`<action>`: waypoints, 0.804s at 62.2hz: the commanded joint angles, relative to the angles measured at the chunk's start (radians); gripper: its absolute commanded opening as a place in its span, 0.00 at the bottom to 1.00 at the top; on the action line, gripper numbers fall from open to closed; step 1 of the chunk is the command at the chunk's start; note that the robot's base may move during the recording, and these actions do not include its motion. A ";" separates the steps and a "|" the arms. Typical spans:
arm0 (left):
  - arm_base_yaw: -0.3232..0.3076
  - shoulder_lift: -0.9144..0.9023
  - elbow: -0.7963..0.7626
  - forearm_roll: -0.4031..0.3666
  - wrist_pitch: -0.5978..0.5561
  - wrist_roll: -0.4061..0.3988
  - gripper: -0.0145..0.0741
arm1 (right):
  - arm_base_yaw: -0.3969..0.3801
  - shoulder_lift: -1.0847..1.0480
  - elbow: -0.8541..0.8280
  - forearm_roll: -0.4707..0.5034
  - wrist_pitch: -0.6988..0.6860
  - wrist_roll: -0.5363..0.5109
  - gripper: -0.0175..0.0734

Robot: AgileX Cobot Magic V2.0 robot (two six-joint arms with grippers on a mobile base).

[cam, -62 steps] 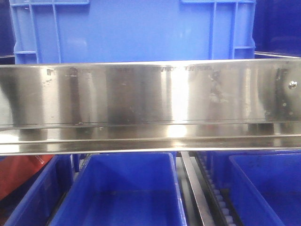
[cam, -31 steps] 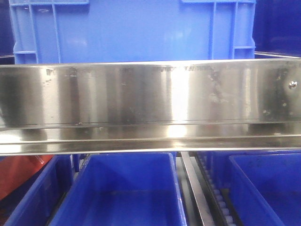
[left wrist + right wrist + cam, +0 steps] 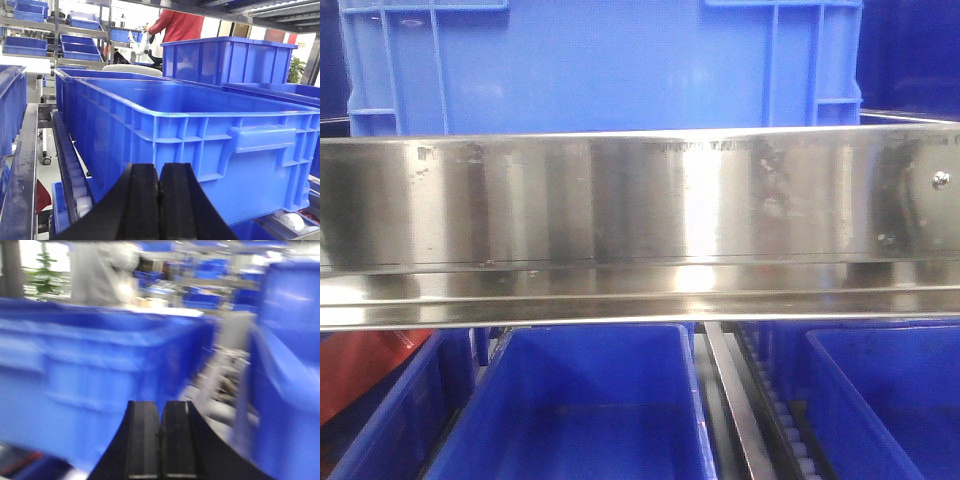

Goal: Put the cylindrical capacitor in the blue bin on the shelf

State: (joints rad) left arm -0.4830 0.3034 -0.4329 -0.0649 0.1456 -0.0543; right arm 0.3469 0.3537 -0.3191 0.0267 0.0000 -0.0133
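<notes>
No cylindrical capacitor shows in any view; the left gripper has its black fingers pressed flat together with nothing visible between them, and a long blue bin stands just beyond their tips on the roller rails of the shelf. The right gripper is likewise closed, fingers touching, in a blurred view with blue bins ahead and to either side. From the front, the shelf's scratched mirror-like beam spans the frame, a blue crate above it and open bins below.
</notes>
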 commanded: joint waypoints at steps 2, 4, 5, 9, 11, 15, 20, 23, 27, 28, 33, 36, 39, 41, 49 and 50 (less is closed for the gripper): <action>0.002 -0.004 0.002 -0.009 -0.013 0.002 0.04 | -0.109 -0.102 0.113 0.010 -0.045 -0.004 0.01; 0.002 -0.004 0.002 -0.009 -0.013 0.002 0.04 | -0.142 -0.137 0.147 0.010 -0.045 -0.004 0.01; 0.002 -0.004 0.002 -0.009 -0.013 0.002 0.04 | -0.154 -0.151 0.160 0.010 -0.045 -0.004 0.01; 0.002 -0.004 0.002 -0.009 -0.013 0.002 0.04 | -0.200 -0.215 0.208 0.010 -0.031 -0.004 0.01; 0.002 -0.004 0.002 -0.009 -0.013 0.002 0.04 | -0.223 -0.249 0.234 0.010 -0.023 -0.004 0.01; 0.002 -0.004 0.002 -0.009 -0.013 0.002 0.04 | -0.251 -0.304 0.275 0.010 -0.013 -0.004 0.01; 0.002 -0.004 0.002 -0.009 -0.013 0.002 0.04 | -0.266 -0.354 0.312 -0.005 0.011 -0.004 0.01; 0.002 -0.004 0.002 -0.009 -0.013 0.002 0.04 | -0.269 -0.354 0.319 -0.007 0.000 -0.004 0.01; 0.002 -0.004 0.002 -0.009 -0.013 0.002 0.04 | -0.269 -0.354 0.319 -0.007 0.013 -0.004 0.01; 0.002 -0.004 0.002 -0.009 -0.013 0.002 0.04 | -0.269 -0.354 0.319 -0.007 0.014 -0.004 0.01; 0.002 -0.004 0.002 -0.009 -0.013 0.002 0.04 | -0.269 -0.354 0.319 -0.007 0.019 -0.004 0.01; 0.002 -0.004 0.002 -0.009 -0.013 0.002 0.04 | -0.269 -0.354 0.319 -0.007 0.016 -0.004 0.01; 0.002 -0.004 0.002 -0.009 -0.013 0.002 0.04 | -0.269 -0.354 0.319 -0.007 0.014 -0.004 0.01; 0.002 -0.004 0.002 -0.009 -0.013 0.002 0.04 | -0.269 -0.354 0.319 -0.007 0.014 -0.004 0.01; 0.002 -0.004 0.002 -0.009 -0.013 0.002 0.04 | -0.269 -0.354 0.319 -0.007 0.014 -0.004 0.01; 0.002 -0.004 0.002 -0.009 -0.013 0.002 0.04 | -0.269 -0.354 0.319 -0.007 0.014 -0.004 0.01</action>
State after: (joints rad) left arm -0.4830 0.3034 -0.4324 -0.0649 0.1456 -0.0543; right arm 0.0833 0.0032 -0.0026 0.0267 0.0300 -0.0155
